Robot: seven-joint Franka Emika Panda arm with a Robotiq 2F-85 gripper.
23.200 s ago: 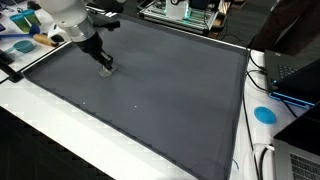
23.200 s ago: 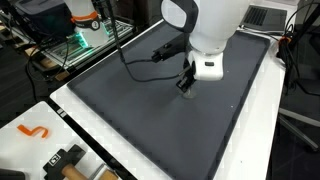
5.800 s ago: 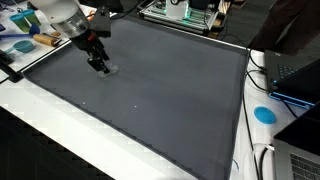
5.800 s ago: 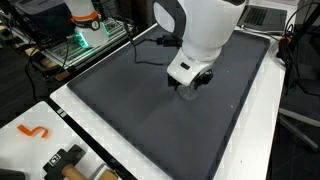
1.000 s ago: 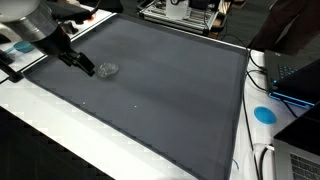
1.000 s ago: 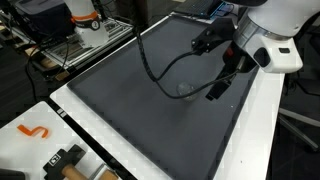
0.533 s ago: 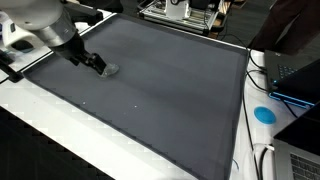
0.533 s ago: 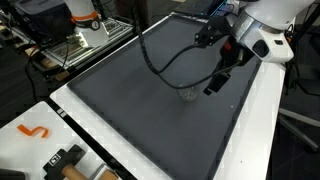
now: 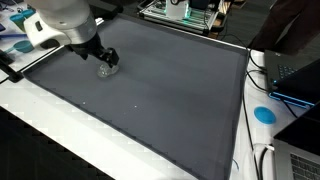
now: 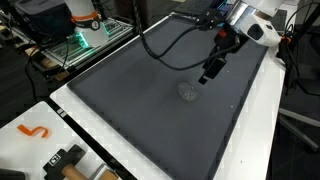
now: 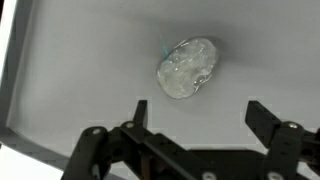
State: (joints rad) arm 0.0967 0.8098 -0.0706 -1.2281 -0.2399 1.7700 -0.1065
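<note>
A small clear crumpled object lies on the dark grey mat and shows in both exterior views. In the wrist view it sits just beyond the fingertips, slightly off centre. My gripper is open, with nothing between its black fingers. It hangs a little above the mat beside the object, not touching it, and in an exterior view it is tilted on the white arm.
The mat covers a white table. A blue disc and a laptop sit at one side. An orange hook and a black tool lie on a separate white table. A black cable trails over the mat.
The arm has moved a little sideways and the gripper now sits higher above the mat. The object has stayed put and the jaws have opened.
</note>
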